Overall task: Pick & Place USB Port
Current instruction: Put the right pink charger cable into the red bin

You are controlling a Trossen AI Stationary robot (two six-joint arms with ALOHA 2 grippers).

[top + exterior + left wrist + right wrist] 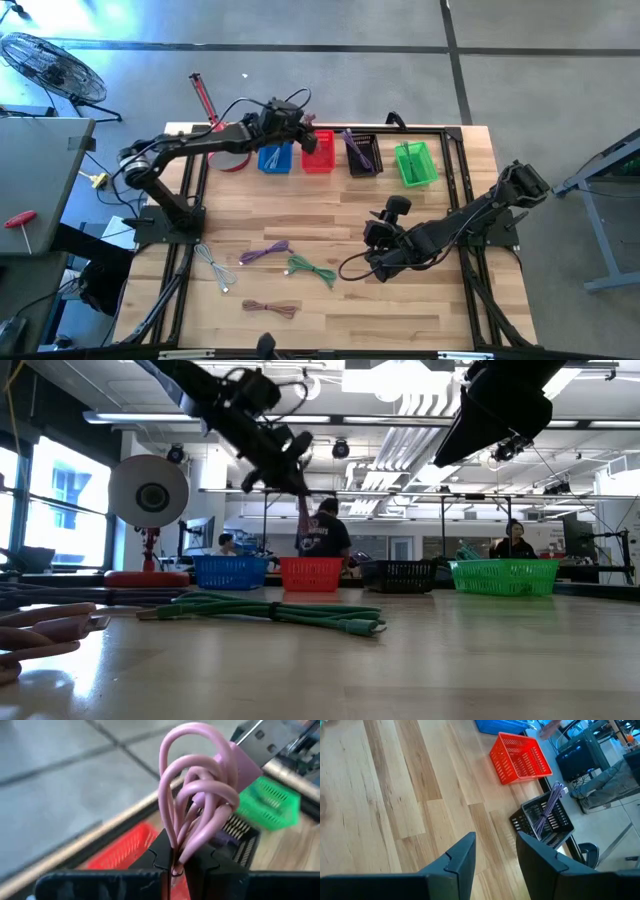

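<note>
My left gripper is shut on a pink USB cable. The cable is a looped bundle, and its flat metal plug sticks out beyond the loops. The low view shows that gripper high above the red basket, with a strand of the cable hanging toward the basket. From above, the left gripper sits over the far row of baskets, by the red basket. My right gripper is open and empty, raised over the table's middle right. My left gripper pinches the pink cable's looped bundle where the strands gather, several strands together between the two fingers. The cable is lifted clear of the table. In the low view one strand hangs below the gripper, over the red basket.
Along the far edge stand a blue basket, the red one, a black basket with a purple cable in it, and a green basket. On the near table lie a purple cable, a green one, a grey one and a brown one.
</note>
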